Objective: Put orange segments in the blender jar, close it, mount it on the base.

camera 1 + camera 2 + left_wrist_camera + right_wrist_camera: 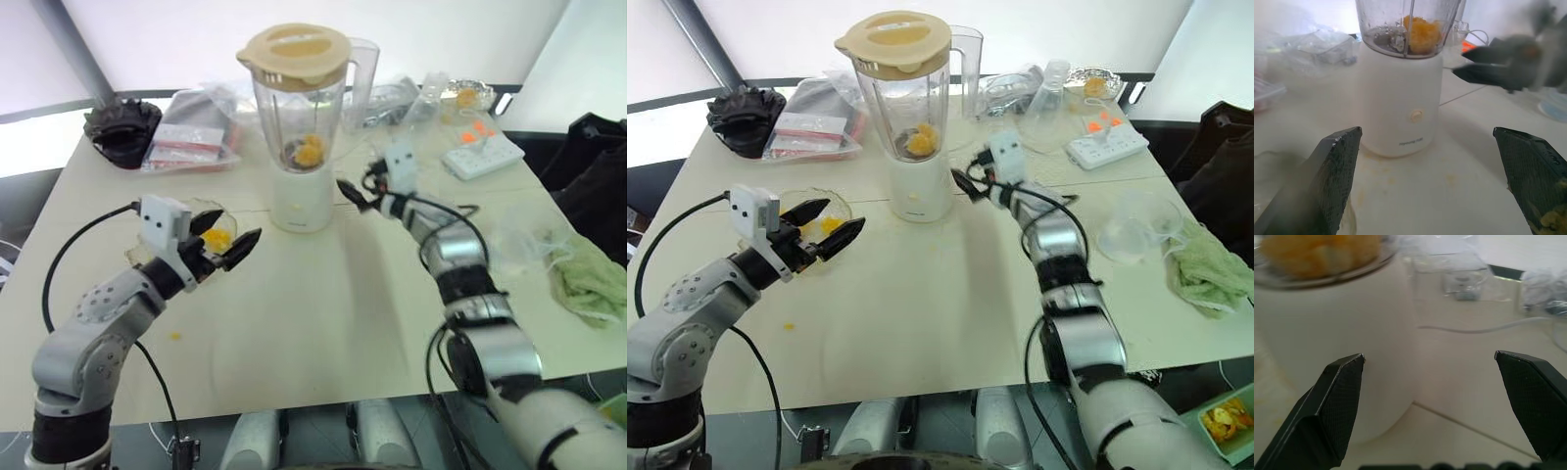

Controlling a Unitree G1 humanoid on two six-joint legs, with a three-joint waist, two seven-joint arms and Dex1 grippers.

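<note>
Left hand (823, 227) open, blender jar (904, 93) mounted (lidded), right hand (968, 182) beside base (918, 186)

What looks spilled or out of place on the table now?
A small yellow-orange scrap lies alone on the table, near the left arm, apart from the glass bowl. Yellowish smears stain the surface beside the base. The blender jar stands upright on it, lid on.

My blender jar (299, 103) stands upright on the white base (301, 199), in the middle of the table. Its cream lid is on top (shut tight, it looks). Yellow-orange segments (308, 149) sit at its bottom.
</note>
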